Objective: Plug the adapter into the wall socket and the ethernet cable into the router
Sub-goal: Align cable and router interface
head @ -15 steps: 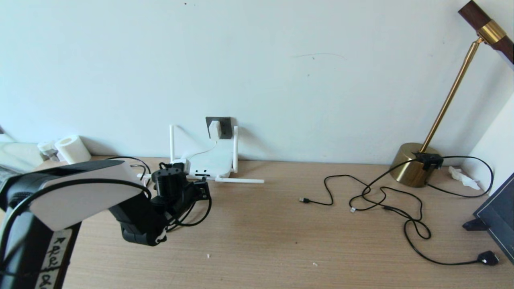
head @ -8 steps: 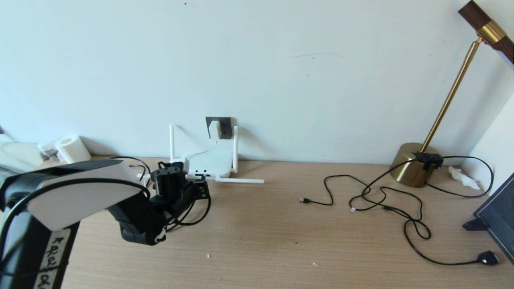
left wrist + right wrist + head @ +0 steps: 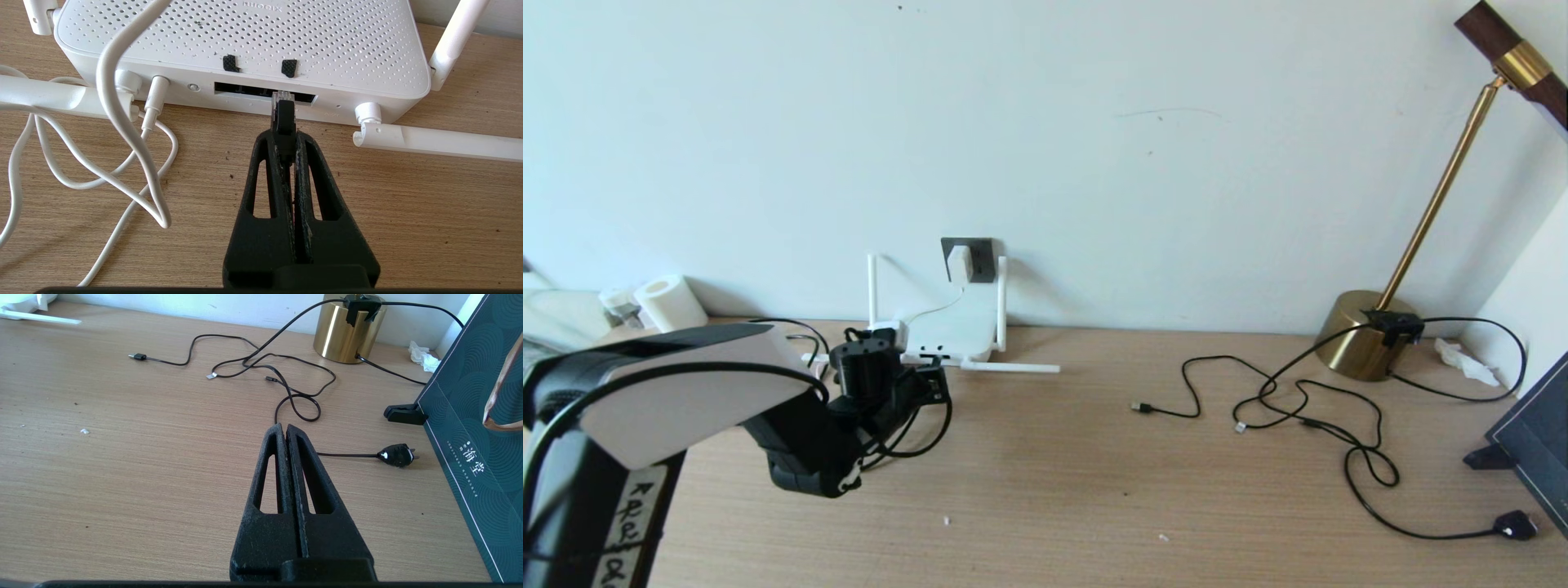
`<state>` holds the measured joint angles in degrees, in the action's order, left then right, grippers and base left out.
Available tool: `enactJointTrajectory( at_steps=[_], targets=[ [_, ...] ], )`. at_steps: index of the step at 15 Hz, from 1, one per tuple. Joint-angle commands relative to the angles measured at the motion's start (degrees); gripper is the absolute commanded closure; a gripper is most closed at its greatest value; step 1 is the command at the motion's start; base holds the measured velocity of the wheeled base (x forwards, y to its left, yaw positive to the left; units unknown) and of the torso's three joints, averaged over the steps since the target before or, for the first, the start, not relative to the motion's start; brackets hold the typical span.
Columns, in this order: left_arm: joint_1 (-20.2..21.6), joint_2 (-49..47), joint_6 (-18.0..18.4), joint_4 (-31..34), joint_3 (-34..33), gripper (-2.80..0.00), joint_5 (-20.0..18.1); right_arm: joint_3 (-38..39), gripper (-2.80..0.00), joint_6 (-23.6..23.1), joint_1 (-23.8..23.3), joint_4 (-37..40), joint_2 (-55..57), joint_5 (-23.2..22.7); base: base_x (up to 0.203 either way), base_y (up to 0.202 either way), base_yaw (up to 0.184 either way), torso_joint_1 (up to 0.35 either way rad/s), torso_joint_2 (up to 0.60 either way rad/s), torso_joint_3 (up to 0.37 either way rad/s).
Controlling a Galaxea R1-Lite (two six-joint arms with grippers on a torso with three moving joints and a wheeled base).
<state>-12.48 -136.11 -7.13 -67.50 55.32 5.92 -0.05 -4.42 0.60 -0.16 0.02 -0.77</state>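
The white router point(image 3: 245, 41) lies flat against the wall, its dark port row point(image 3: 245, 89) facing my left gripper point(image 3: 284, 136). That gripper is shut on the black boot of the ethernet cable point(image 3: 284, 118). The clear plug tip point(image 3: 282, 97) sits at the mouth of the port row, right of its middle. In the head view, the left gripper point(image 3: 935, 385) is just in front of the router point(image 3: 952, 331), and the cable point(image 3: 923, 445) loops below it. The white adapter point(image 3: 958, 263) sits in the dark wall socket point(image 3: 978, 260). My right gripper point(image 3: 284, 426) hangs shut and empty over bare table.
A white cord point(image 3: 122, 134) loops left of the ports. One antenna point(image 3: 437, 142) lies flat on the right. Thin black cords point(image 3: 1298, 400), a flat black plug point(image 3: 396, 454), a brass lamp base point(image 3: 1360, 335) and a dark green box point(image 3: 478, 428) occupy the right side.
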Motion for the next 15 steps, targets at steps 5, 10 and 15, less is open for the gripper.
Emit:
enactJointTrajectory(
  at_steps=[5, 10, 15],
  targets=[
    [0.1, -0.4, -0.1, -0.4, 0.1, 0.00, 0.0, 0.0, 0.00, 0.0, 0.0, 0.0, 0.0, 0.0, 0.000, 0.000, 0.000, 0.000, 0.00, 0.000],
    [0.2, -0.6, -0.2, -0.4, 0.2, 0.00, 0.0, 0.0, 0.00, 0.0, 0.0, 0.0, 0.0, 0.0, 0.000, 0.000, 0.000, 0.000, 0.00, 0.000],
    [0.2, -0.8, -0.1, -0.4, 0.8, 0.00, 0.0, 0.0, 0.00, 0.0, 0.0, 0.0, 0.0, 0.0, 0.000, 0.000, 0.000, 0.000, 0.00, 0.000]
  ],
)
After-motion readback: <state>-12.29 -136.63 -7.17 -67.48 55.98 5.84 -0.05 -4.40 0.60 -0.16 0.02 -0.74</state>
